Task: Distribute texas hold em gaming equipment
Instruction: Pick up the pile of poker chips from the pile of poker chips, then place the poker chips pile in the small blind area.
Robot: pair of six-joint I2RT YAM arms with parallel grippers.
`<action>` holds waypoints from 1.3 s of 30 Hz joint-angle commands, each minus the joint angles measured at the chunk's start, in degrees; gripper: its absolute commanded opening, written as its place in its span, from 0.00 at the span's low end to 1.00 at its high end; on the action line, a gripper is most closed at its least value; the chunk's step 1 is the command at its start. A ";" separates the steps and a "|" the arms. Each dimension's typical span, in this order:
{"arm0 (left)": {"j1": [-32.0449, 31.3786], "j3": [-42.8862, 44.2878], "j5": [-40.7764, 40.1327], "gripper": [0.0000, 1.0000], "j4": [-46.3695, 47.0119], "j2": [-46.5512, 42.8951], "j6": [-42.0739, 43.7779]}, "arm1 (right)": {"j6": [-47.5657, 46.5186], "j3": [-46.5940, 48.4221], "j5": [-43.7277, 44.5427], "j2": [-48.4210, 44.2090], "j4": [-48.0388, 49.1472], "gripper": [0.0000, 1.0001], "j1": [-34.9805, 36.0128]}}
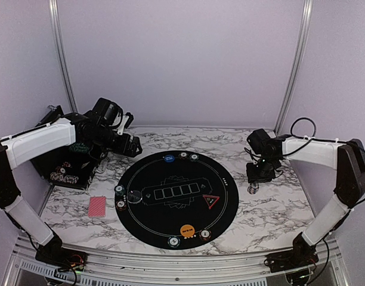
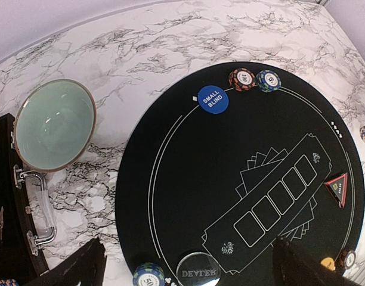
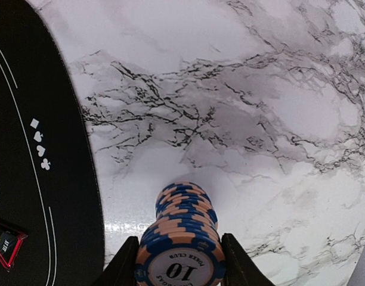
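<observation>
Right gripper (image 3: 179,262): jaws closed partway onto the chip stack (image 3: 181,235), a column of blue-and-orange striped chips with a "10" on its top face. One finger (image 3: 124,265) presses the upper chips at 9 o'clock, the other at 3 o'clock. The stack sits dead centre between them. Its foot appears to rest on the marble table (image 3: 278,107), though I can't be sure.

In the top view this stack is just off the black mat (image 1: 170,176), outside its rim at about 2 o'clock.

Left gripper (image 1: 133,145): jaws spread fully, nothing between them. It hangs above the table beyond the mat's 10 o'clock edge, with the teal bowl (image 2: 54,125) and a black case (image 2: 3,196) beside it.

On the mat:
- blue small-blind button (image 2: 213,99) near 12 o'clock, with two striped chips (image 2: 241,78) just beside it
- red triangle marker (image 1: 211,201) at 3 o'clock
- orange button (image 1: 186,229) at 6 o'clock
- dealer disc (image 2: 197,271) near 9 o'clock

A red-backed card (image 1: 97,206) lies on the marble, off the mat at 9 o'clock, well apart from both grippers.
</observation>
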 commanded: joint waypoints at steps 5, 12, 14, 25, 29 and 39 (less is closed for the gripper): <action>0.35 -0.46 0.12 0.99 0.89 -0.84 0.26 | -0.93 6.26 0.45 -0.55 -2.71 0.28 0.08; 0.35 -0.41 0.57 0.99 0.89 -0.91 0.29 | -2.35 13.30 0.33 4.82 -2.72 0.27 1.70; 0.35 -0.48 0.44 0.99 0.89 -1.09 0.45 | -2.91 16.28 0.26 7.22 -2.64 0.27 2.47; 0.35 -0.48 0.21 0.99 0.83 -1.03 0.48 | -7.82 34.06 -1.63 23.82 -1.74 0.26 6.44; 0.35 -0.51 -0.04 0.99 0.80 -1.02 0.57 | -10.46 39.89 -3.11 29.34 -1.03 0.26 7.45; 0.35 -0.56 -0.35 0.99 0.72 -0.51 0.70 | -16.82 48.46 -5.24 38.57 1.53 0.26 8.39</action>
